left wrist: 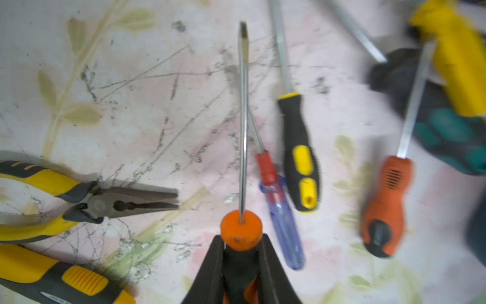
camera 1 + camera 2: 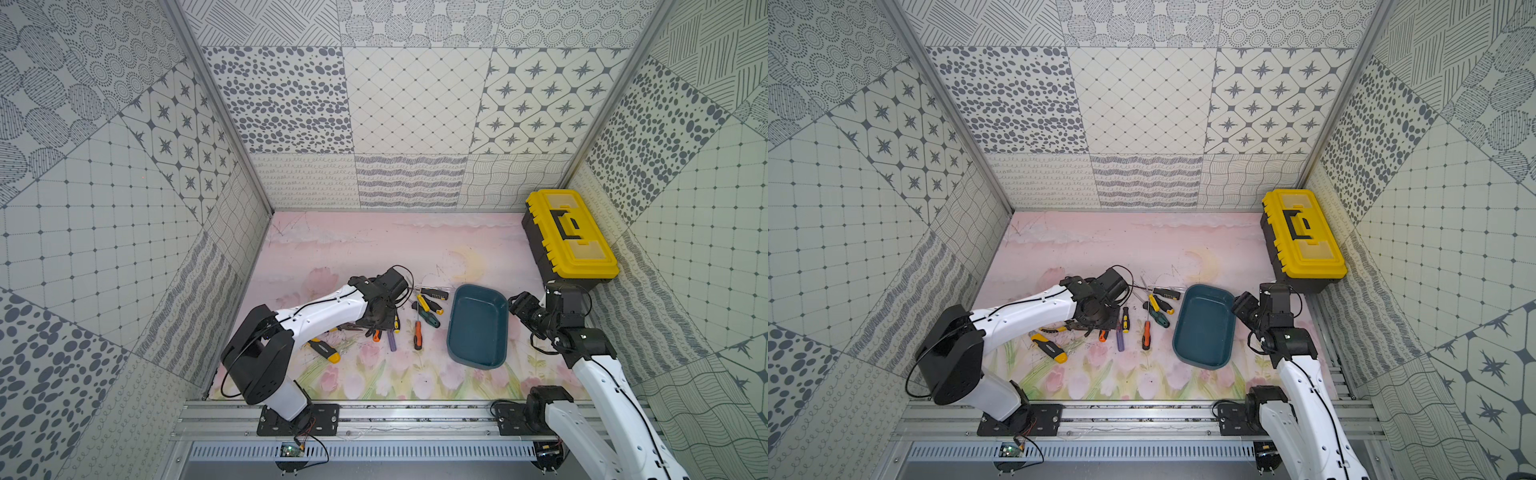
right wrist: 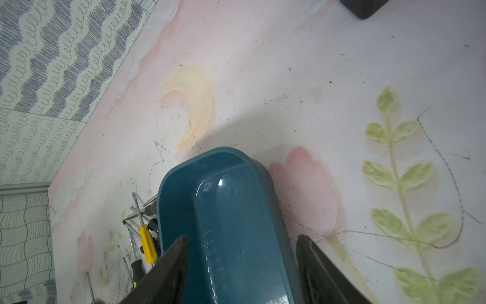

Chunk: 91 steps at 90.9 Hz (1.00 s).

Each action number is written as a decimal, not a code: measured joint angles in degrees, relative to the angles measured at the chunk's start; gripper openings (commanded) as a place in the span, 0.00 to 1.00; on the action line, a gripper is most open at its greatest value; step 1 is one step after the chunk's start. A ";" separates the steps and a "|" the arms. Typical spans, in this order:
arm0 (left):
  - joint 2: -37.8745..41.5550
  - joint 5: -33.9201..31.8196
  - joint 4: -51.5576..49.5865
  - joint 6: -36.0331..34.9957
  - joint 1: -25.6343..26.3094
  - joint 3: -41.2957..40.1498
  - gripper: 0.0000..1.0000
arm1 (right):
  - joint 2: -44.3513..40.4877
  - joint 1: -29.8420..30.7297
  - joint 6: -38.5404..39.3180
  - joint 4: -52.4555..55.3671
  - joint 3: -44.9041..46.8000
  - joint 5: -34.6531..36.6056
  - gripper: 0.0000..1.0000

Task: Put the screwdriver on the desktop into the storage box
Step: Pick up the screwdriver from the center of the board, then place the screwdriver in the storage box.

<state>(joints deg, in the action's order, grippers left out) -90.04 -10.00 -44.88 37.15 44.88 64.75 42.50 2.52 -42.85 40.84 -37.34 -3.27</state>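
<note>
**Top views.** The left arm is reaching down into the tool scatter on the desktop [image 2: 353, 249] [image 2: 1092, 249]. The left gripper [image 2: 372, 328] is sitting low over the pile, and an orange stub of the screwdriver [image 2: 376, 336] [image 2: 1103, 335] is showing just beneath it. The wrist is hiding the jaws here. The storage box [image 2: 478, 324] [image 2: 1204, 328] is lying flat on the desktop between the pile and the right arm, apart from the held tool. The right gripper [image 2: 514, 306] is poised at the box's rim on the right arm's side. A black toolbox [image 2: 569, 237] with a yellow lid is standing in the far corner behind that arm.

**Left wrist.** Both fingers [image 1: 210, 268] are pinching the screwdriver's black-and-orange handle just behind the orange collar, and the grip is clamped tight. The shaft is pointing away from the camera, flat tip over bare desktop, crossing in front of the shaft of a blue-handled screwdriver [image 1: 281, 218]. I cannot tell whether the handle is clear of the surface. The pliers [image 1: 118, 202] and a yellow-black utility knife [image 1: 65, 279] are lying to one side. A black-yellow screwdriver [image 1: 299, 163], an orange-handled screwdriver [image 1: 384, 210] and a blurred green handle [image 1: 447, 136] are lying to the other.

**Right wrist.** The jaws are standing spread wide, straddling the storage box's wall. One finger [image 3: 171, 268] is over the inside and its partner is outside, over the desktop. I cannot tell whether either is touching the wall.
</note>
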 measured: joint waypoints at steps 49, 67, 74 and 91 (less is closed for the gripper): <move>-28.11 -3.10 -5.92 11.28 21.86 42.23 0.06 | 0.17 -0.04 0.81 8.72 -6.60 -1.44 0.68; -37.81 -3.04 -8.68 11.50 22.56 51.87 0.06 | 0.09 -0.04 0.07 9.84 -6.60 -1.68 0.68; -41.29 -3.21 -10.45 11.47 22.60 55.17 0.09 | -0.31 -0.11 -0.22 10.16 -6.60 -1.66 0.67; -47.12 -3.69 -13.49 10.67 22.51 61.94 0.27 | -1.44 -0.70 -0.26 12.57 -6.43 -0.22 0.68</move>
<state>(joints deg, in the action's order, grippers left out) -137.16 -13.69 -58.37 47.81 67.40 126.69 41.06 1.83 -43.11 53.41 -43.77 -3.49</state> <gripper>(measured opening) 0.227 0.676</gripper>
